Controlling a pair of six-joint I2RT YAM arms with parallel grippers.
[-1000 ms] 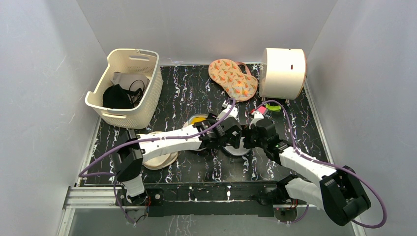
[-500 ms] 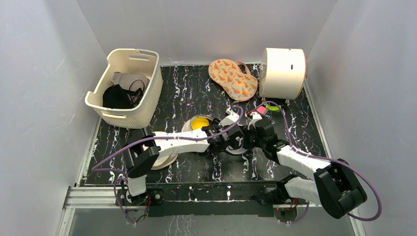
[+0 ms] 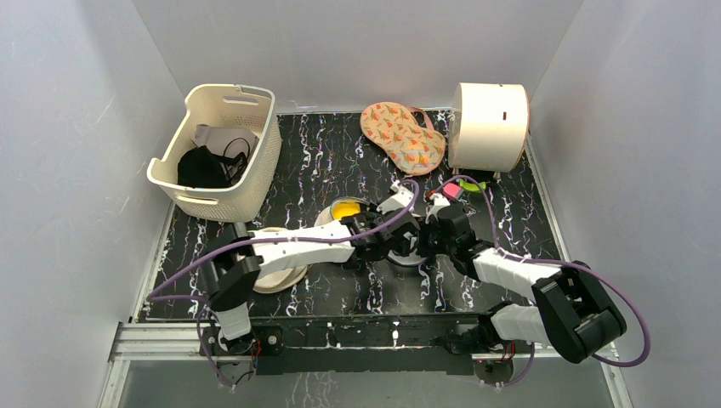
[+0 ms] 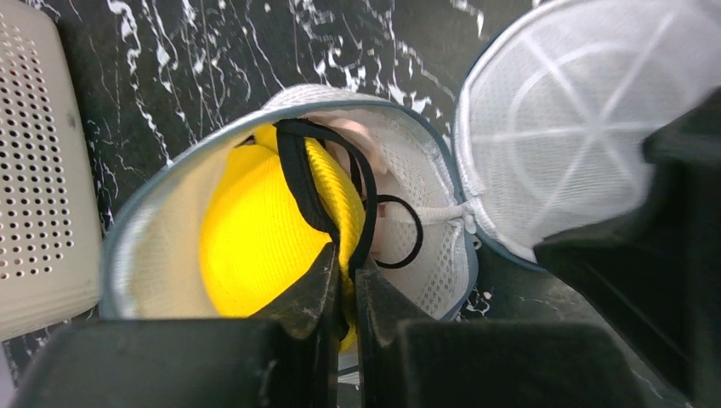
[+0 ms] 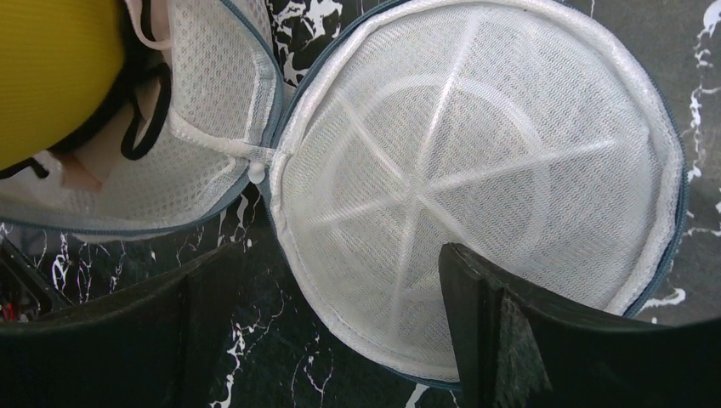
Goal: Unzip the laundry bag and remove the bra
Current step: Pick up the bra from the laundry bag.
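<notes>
With left hand [image 4: 344, 276], pinched black trim of bra [image 4: 255, 238], nested in one half of laundry bag [image 4: 425, 195] on table [image 4: 212, 68]. Held right hand [image 5: 327, 293] spread over empty half, perhaps pinning it. Unzipped already; lifted nothing out yet.

Marbled table [image 3: 323, 161] carries basket [image 3: 246, 183]; open laundry bag [image 5: 476, 187]; patterned pouch [image 3: 402, 136]; drum [image 3: 489, 123]

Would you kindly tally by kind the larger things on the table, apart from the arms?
Mesh laundry bag: 1
Bra: 1
Perforated basket: 1
Black garment: 1
Whitish item in basket, unclear: 1
Round cream case: 1
Orange-patterned fabric piece: 1
Drum: 1
Total: 8
</notes>
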